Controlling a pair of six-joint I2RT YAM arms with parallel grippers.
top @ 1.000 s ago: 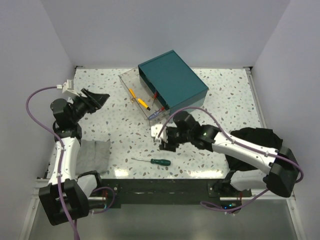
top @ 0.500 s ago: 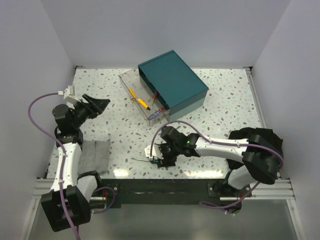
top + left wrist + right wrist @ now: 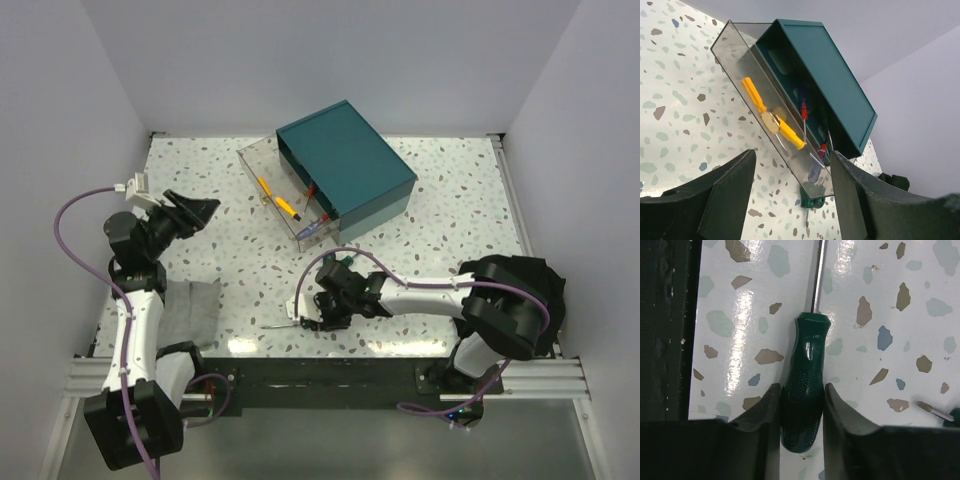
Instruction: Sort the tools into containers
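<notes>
A green-handled screwdriver (image 3: pixel 805 390) lies on the speckled table near its front edge, its shaft pointing left in the top view (image 3: pixel 278 323). My right gripper (image 3: pixel 801 395) is down on it, both fingers pressed against the sides of the handle; it shows in the top view (image 3: pixel 318 318). The teal box (image 3: pixel 345 165) stands at the back with one clear drawer (image 3: pixel 270 190) pulled out. The drawer holds two yellow screwdrivers (image 3: pixel 754 95) and two red-and-blue ones (image 3: pixel 817 162). My left gripper (image 3: pixel 195 210) is open and empty, raised left of the drawer and facing it.
A grey folded cloth (image 3: pixel 190 310) lies at the front left beside the left arm. White walls close in the table on three sides. A dark rail (image 3: pixel 330 385) runs along the near edge just below the right gripper.
My right gripper has moved from beside the drawer down to the green screwdriver and closed around its handle. The left arm has shifted only slightly.
</notes>
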